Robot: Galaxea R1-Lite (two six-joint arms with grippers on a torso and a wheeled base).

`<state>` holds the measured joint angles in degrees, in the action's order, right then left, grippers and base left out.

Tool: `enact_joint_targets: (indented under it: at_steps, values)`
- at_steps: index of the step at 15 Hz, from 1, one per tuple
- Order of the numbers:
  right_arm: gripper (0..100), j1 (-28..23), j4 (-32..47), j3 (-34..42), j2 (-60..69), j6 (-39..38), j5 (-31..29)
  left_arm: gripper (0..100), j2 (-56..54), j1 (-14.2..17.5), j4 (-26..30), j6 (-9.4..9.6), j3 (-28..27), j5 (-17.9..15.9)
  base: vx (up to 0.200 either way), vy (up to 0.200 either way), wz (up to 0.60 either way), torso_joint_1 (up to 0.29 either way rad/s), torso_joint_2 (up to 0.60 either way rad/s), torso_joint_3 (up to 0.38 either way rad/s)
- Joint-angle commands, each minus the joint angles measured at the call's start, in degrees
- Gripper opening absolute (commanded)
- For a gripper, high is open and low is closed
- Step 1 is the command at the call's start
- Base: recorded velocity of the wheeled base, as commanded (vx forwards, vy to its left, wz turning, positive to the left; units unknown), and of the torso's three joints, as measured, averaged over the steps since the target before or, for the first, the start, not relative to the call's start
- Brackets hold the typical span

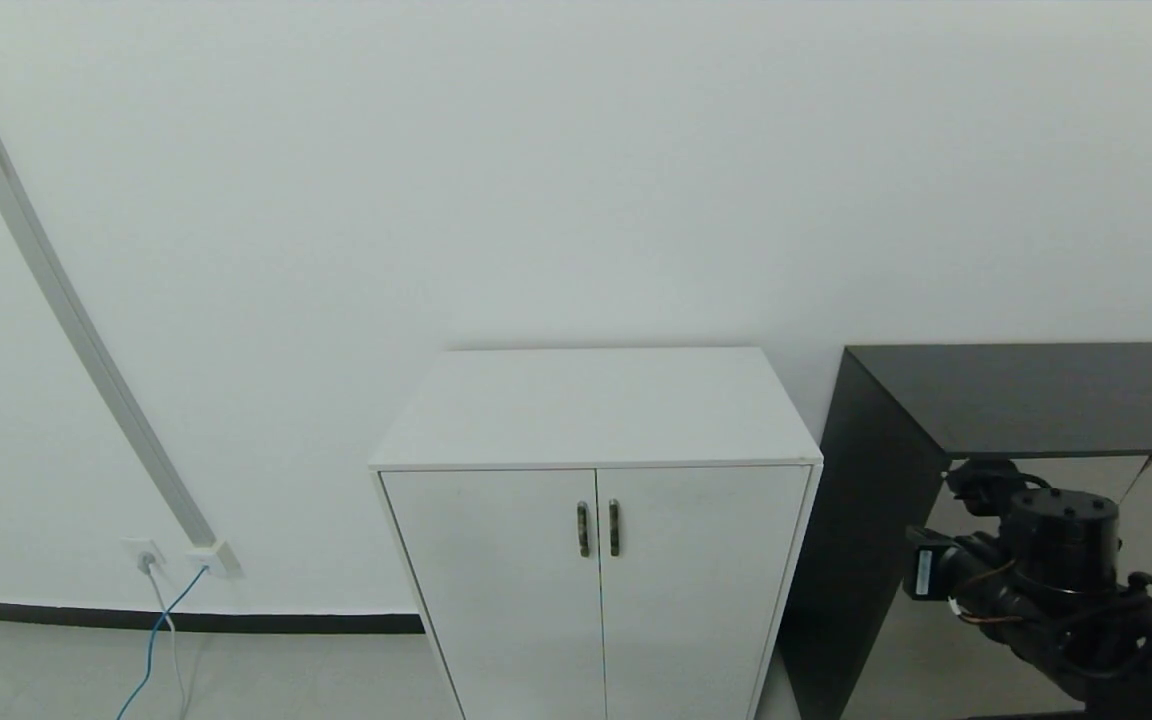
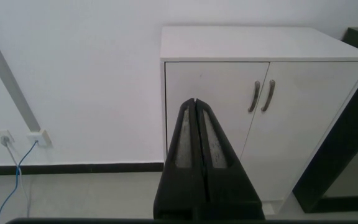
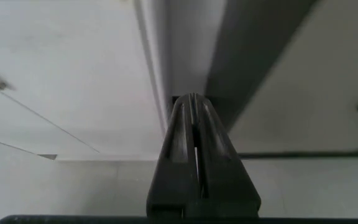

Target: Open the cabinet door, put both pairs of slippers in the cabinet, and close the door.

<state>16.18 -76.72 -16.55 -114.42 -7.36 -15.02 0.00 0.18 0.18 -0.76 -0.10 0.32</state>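
Observation:
A white cabinet point(image 1: 596, 560) stands against the wall with both doors closed and two dark handles point(image 1: 598, 528) at the centre seam. In the left wrist view the cabinet point(image 2: 260, 112) is ahead, and my left gripper point(image 2: 195, 102) is shut with nothing in it, some way off from the left door. My right gripper point(image 3: 193, 98) is shut and empty, pointing toward the gap beside the black table. The right arm point(image 1: 1046, 580) is low at the right, in front of the black table.
A black table point(image 1: 1026, 400) stands right of the cabinet, its side panel almost against it. A wall socket with a blue cable point(image 1: 161, 620) and a slanted cable duct point(image 1: 66, 300) are on the left wall. Grey floor lies left of the cabinet.

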Motion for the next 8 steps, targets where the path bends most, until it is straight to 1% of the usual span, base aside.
enact_joint_targets:
  at_steps: [1,4,8]
  values:
    - [0,-2.03,-1.51,4.87,4.21,0.07,-0.01,0,0.00,-0.01,-0.01,-0.04,0.01,0.03,0.000,0.000,0.00,0.000,0.00,0.000]
    - [0,-2.82,-2.91,11.98,9.48,0.07,-0.01,0,0.00,-0.01,-0.01,-0.04,0.01,0.03,0.000,0.000,0.00,0.000,0.00,0.000]
    - [0,-3.70,-1.95,16.55,17.04,0.24,-0.01,0,0.00,-0.01,-0.01,-0.04,0.01,0.03,0.000,0.000,0.00,0.000,0.00,0.000]
